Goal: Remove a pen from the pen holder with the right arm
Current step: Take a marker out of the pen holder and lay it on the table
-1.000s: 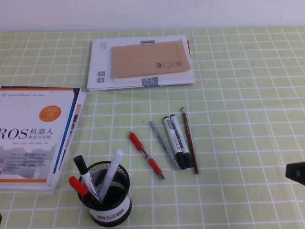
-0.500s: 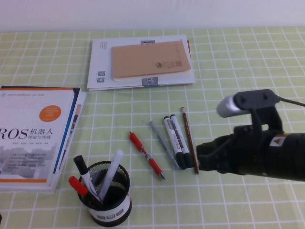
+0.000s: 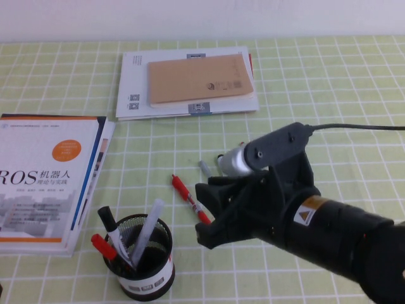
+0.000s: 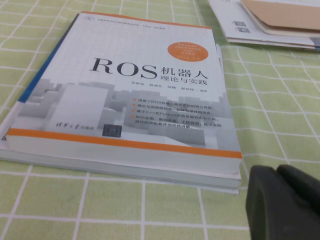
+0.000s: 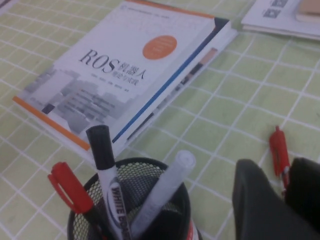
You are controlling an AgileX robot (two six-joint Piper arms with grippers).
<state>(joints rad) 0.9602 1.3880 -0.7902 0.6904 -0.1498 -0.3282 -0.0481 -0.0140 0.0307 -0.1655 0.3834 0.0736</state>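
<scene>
The black mesh pen holder [image 3: 143, 276] [image 5: 131, 179] stands near the table's front edge. It holds a black whiteboard marker [image 3: 107, 219] [image 5: 105, 155], a red pen [image 3: 101, 245] [image 5: 67, 185] and a pale grey pen [image 3: 149, 229] [image 5: 165, 185]. My right gripper [image 3: 206, 215] [image 5: 282, 172] hovers just right of the holder, above a loose red pen [image 3: 185, 192] [image 5: 278, 147]. Its fingers stand a little apart and hold nothing. My left gripper [image 4: 276, 172] sits low by the corner of the ROS book, with its fingers together.
A thick ROS book [image 3: 44, 177] [image 4: 140, 100] [image 5: 125, 70] lies left of the holder. A brown notebook [image 3: 196, 79] on white papers lies at the back. A grey pen [image 3: 205, 167] shows beside the right arm, which hides the other loose pens.
My right arm has swept in from the right edge, across the loose pens, to just right of the holder. Its fingers have parted slightly. The pens have not moved.
</scene>
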